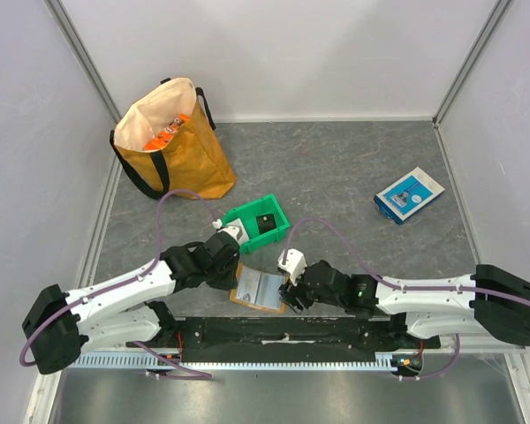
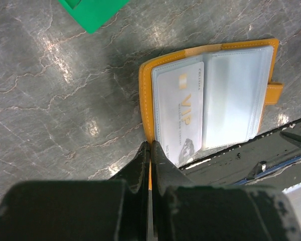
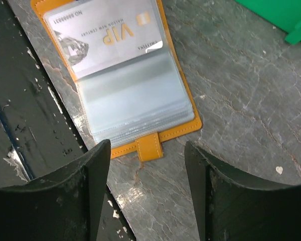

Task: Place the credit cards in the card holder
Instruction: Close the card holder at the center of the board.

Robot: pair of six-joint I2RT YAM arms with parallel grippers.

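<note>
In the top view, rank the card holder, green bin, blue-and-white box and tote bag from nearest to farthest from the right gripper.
Measured from the right gripper:
1. card holder, right beside the fingertips, at the near edge.
2. green bin, just beyond the holder, mid-table.
3. blue-and-white box, out on the right side.
4. tote bag, far left corner.

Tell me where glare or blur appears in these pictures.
Left wrist view: glare spots on the table; the dark left fingers near the lens are soft, the wallet sharp. Right wrist view: right fingers blurred, card print readable. Top view: even light, everything sharp.
</note>
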